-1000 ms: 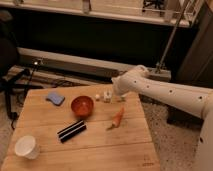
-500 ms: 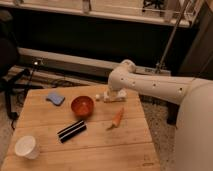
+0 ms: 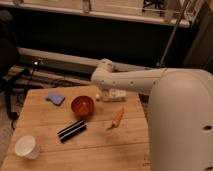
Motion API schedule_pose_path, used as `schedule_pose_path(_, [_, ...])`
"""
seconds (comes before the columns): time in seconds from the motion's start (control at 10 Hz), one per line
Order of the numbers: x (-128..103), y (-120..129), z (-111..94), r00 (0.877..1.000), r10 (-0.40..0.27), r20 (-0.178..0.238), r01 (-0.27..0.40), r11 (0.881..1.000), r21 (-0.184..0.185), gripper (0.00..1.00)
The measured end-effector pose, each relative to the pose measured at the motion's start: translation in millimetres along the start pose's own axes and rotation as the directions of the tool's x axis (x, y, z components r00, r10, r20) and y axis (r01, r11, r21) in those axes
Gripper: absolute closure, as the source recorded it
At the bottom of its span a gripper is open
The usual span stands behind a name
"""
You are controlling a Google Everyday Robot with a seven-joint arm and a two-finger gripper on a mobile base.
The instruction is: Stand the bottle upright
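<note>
The bottle [image 3: 113,95] lies on its side near the far edge of the wooden table [image 3: 100,145], just right of the red bowl [image 3: 82,105]. It is whitish with a pale label, its cap end toward the bowl. My white arm comes in from the right and its gripper [image 3: 106,91] is still well above the bottle. The arm's wrist hides the gripper's tips and part of the bottle.
An orange carrot [image 3: 116,118] lies in front of the bottle. A black bar-shaped object [image 3: 71,131] lies mid-table, a white cup [image 3: 27,147] at the front left, a blue sponge [image 3: 55,98] at the far left. My large white arm fills the right side.
My arm has moved a little left and slightly down, with the gripper still well above the bottle. The bottle still lies in about the same place.
</note>
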Motion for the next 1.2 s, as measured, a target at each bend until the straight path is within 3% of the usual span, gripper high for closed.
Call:
schedule_pose_path(0.7, [-22,20,37,0.989,-0.07,-0.129,0.059,0.994,-0.09,0.2])
schedule_pose_path(1.2, [-31,17,63,0.982,-0.074,-0.172,0.046,0.986,-0.16,0.2])
